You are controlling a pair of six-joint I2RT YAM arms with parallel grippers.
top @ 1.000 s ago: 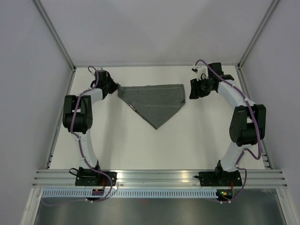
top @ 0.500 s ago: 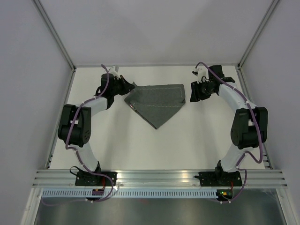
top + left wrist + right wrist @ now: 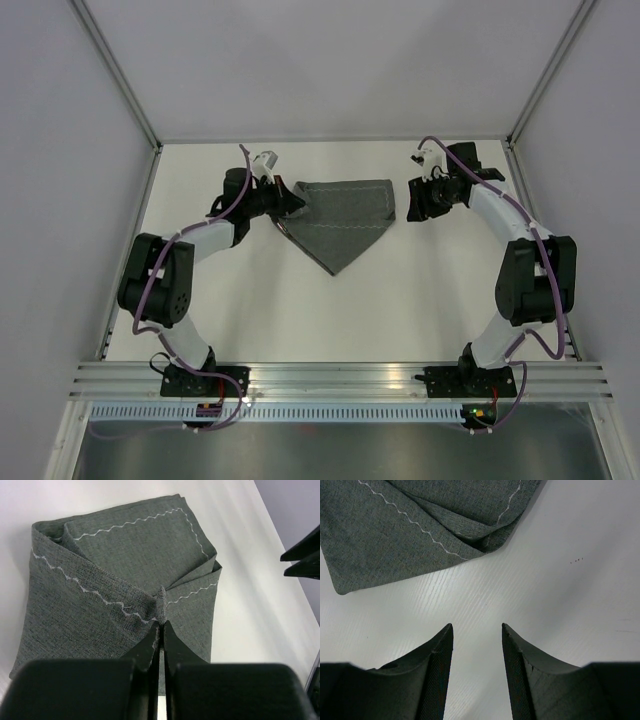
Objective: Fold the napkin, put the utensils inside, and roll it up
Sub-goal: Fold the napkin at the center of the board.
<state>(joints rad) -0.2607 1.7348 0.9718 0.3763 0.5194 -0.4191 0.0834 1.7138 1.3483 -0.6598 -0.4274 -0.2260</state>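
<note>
We pinch the limp, light napkin point(image 3: 125, 565) by a hemmed corner with our left gripper point(image 3: 161, 626); our right gripper point(image 3: 477, 645) hangs released.

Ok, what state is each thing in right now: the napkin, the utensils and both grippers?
napkin: folded into a triangle, point toward the arm bases, left corner bunched up in a pinch.
left gripper: shut on the napkin's left corner fold.
right gripper: open, empty, just off the napkin's right corner, not touching it.
utensils: partly visible, poking out at the napkin's lower-left edge.
</note>
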